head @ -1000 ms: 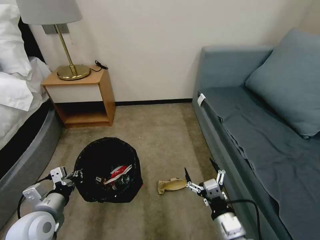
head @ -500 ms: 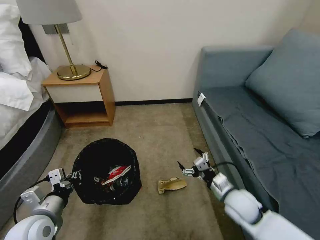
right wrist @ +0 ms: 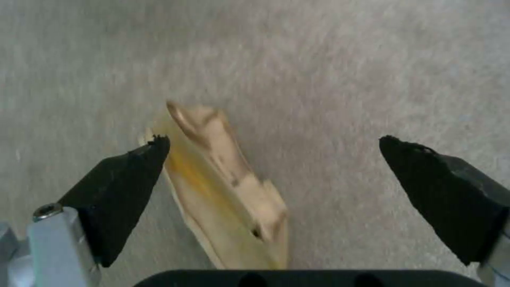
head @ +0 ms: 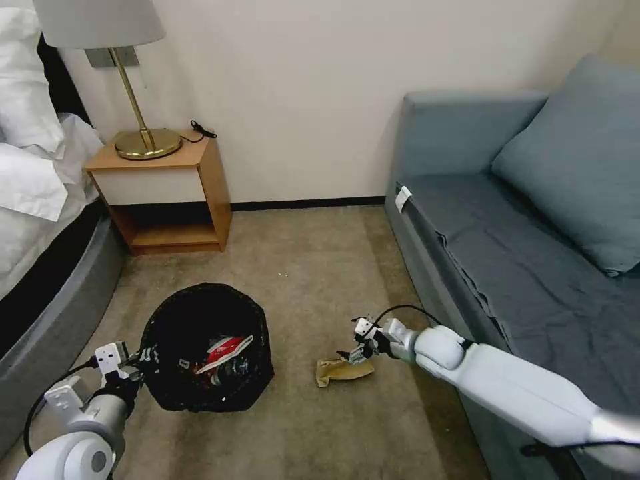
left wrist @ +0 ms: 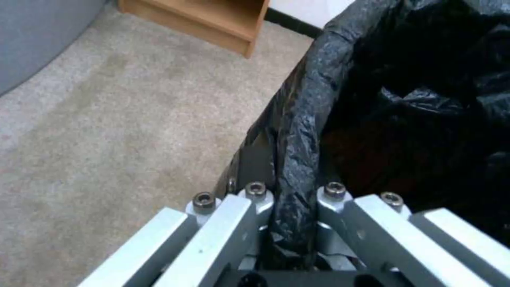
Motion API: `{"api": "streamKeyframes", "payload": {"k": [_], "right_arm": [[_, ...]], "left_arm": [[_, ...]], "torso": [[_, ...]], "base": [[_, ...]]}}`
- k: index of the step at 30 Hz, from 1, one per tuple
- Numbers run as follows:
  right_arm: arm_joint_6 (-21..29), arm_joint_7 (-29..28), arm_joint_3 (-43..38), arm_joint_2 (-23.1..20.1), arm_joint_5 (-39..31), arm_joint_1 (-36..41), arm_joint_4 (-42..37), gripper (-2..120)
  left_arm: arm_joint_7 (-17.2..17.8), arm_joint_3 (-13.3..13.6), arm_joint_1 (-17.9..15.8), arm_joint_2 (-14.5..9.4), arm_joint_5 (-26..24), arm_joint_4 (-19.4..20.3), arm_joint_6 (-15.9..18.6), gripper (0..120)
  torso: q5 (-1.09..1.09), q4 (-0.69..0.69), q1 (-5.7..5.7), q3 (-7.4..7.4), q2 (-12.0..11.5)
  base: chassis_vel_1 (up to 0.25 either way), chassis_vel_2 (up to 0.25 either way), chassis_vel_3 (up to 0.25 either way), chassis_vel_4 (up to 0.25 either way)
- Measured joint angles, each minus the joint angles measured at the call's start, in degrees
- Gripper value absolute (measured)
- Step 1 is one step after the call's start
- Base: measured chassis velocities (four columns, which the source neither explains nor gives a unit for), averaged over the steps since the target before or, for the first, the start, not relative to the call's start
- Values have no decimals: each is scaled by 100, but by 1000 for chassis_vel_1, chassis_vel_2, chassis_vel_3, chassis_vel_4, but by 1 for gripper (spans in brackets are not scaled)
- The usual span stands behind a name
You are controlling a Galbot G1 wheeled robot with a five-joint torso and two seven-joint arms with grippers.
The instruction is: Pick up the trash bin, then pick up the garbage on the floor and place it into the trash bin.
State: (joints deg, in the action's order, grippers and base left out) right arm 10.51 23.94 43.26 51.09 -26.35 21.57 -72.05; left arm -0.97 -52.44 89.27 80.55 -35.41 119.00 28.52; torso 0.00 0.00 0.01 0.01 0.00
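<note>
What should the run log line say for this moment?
left gripper: shut on trash bin rim | right gripper: open, over tan paper scrap on carpet | bin: red-and-white wrapper inside

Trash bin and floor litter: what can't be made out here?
- trash bin contents: head view shows a red-and-white wrapper; the rest is lost in the dark liner.
- tan paper scrap: right wrist view, near end cut off by the right gripper body.
- left gripper: bin's base hidden.

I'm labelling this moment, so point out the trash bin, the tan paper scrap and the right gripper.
trash bin (head: pixel 175 313), head view, on its black-bagged rim.
tan paper scrap (right wrist: pixel 223 187), right wrist view, on its crumpled middle.
right gripper (right wrist: pixel 273 149), right wrist view, midway between its open fingertips.
</note>
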Motion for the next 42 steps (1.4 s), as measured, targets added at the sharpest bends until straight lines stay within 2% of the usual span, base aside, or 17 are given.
{"api": "streamKeyframes", "payload": {"k": [1, 4, 6, 8, 10, 11, 13, 15, 17, 21, 26, 42], "right_arm": [[-26, 444, 132, 98, 27, -211, 349, 100], [-48, 759, 222, 190, 37, -362, 659, 100], [-145, 1452, 363, 443, -33, -655, 1386, 100], [-161, 1574, 381, 485, -48, -692, 1489, 100], [-253, 2185, 498, 715, -106, -884, 1987, 100], [-253, 2185, 498, 715, -106, -884, 1987, 100], [-417, 2701, 606, 1057, -115, -1029, 2522, 100], [-459, 2856, 618, 1183, -116, -1055, 2674, 100], [-573, 3316, 695, 1618, -93, -1103, 3074, 100], [-658, 3487, 779, 1959, 90, -1080, 3437, 100], [-752, 3569, 766, 2136, 308, -1029, 3793, 100], [-824, 3346, 596, 2406, 772, -847, 4187, 100]], "left_arm": [[5, 28, -47, 28, 17, -12, 11, 4], [5, 44, -73, 40, 32, -26, 16, 4], [9, 59, -114, 45, 45, -57, 21, 4], [9, 63, -119, 44, 45, -60, 21, 4], [6, 76, -144, 21, 44, -82, 23, 4], [6, 76, -144, 21, 44, -82, 23, 4], [5, 77, -171, -12, 38, -113, 24, 4], [4, 72, -175, -20, 35, -127, 24, 4], [-1, 45, -177, -40, 21, -171, 24, 4], [-19, 11, -159, -46, -1, -198, 11, 4], [-39, -55, -136, -57, -48, -214, -15, 4], [-101, -229, -72, -153, -187, -274, -115, 4]], "torso": [[-2, 0, 0, 0, 0], [0, 0, 0, 0, 0], [-1, 0, 0, 0, 0], [-1, 0, 0, 0, 0], [-1, 0, 0, 0, 0], [-1, 0, 0, 0, 0], [0, 0, 0, 0, 0], [-1, -1, 0, 0, 0], [-1, 2, 0, 0, 0], [-2, 2, 0, -1, 0], [-1, 0, 0, 0, 0], [0, 0, 0, -1, 0]], "base": [[0, 0, 0, 0], [0, 0, 0, 0], [0, 0, 0, 0], [0, 0, 0, 0], [0, 0, 0, 0], [0, 0, 0, 0], [0, 0, 0, 0], [0, 0, 0, 0], [0, 0, 0, 0], [0, 0, 0, 0], [0, 0, 0, 0], [0, 0, 0, 0]]}}
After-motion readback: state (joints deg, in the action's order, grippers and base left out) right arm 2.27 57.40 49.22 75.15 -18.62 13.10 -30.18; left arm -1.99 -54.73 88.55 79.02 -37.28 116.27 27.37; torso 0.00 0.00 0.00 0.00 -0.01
